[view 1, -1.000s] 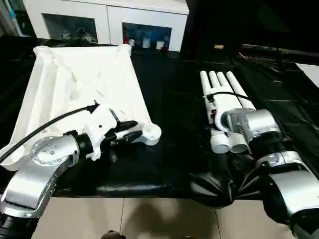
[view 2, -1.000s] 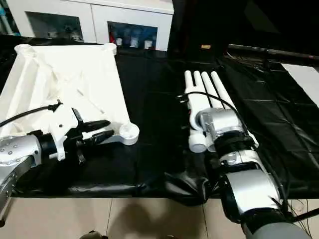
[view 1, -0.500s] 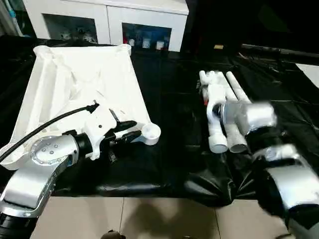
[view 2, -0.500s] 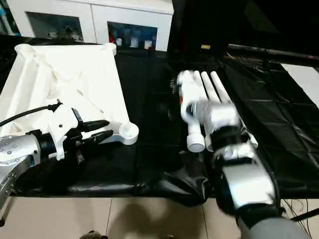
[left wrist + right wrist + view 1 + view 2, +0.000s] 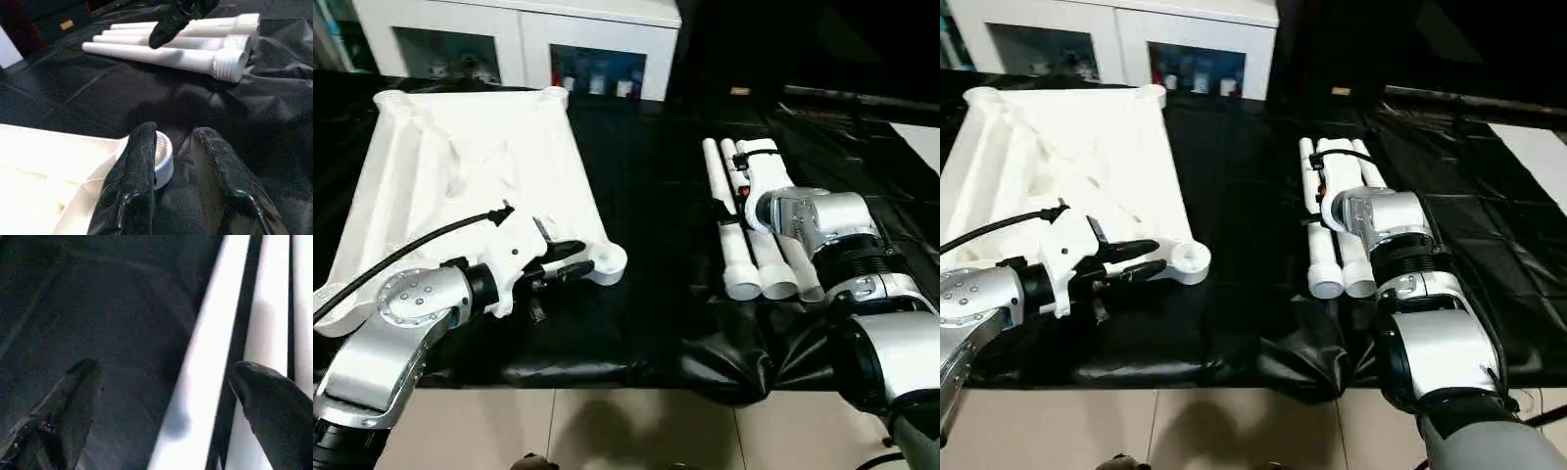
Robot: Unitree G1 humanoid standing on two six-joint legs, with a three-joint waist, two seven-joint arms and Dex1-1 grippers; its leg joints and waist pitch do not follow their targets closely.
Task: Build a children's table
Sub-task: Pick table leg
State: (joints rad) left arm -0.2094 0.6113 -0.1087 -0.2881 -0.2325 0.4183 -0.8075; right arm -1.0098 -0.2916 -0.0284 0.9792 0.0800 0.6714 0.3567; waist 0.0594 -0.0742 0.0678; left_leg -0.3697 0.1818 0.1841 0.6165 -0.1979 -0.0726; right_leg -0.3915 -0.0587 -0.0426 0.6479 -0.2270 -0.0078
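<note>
The white tabletop (image 5: 460,176) lies ribbed side up on the left, its near round corner socket (image 5: 610,259) toward me. My left gripper (image 5: 563,264) is open just beside that socket; in the left wrist view the socket (image 5: 164,155) sits behind one finger (image 5: 134,181). Several white tapered legs (image 5: 744,245) lie side by side on the right. My right gripper (image 5: 166,367) is open and straddles the leftmost leg (image 5: 205,367) about midway along it.
A white glass-door cabinet (image 5: 524,44) stands behind the work area. The black sheet (image 5: 656,196) covering the surface bunches into a fold (image 5: 734,357) at the front edge, with tiled floor (image 5: 607,431) below. A pale sheet (image 5: 925,137) lies at the far right.
My right arm has moved away from me along the legs, uncovering their near ends, and now sits over their middle. The left gripper has stayed by the corner socket.
</note>
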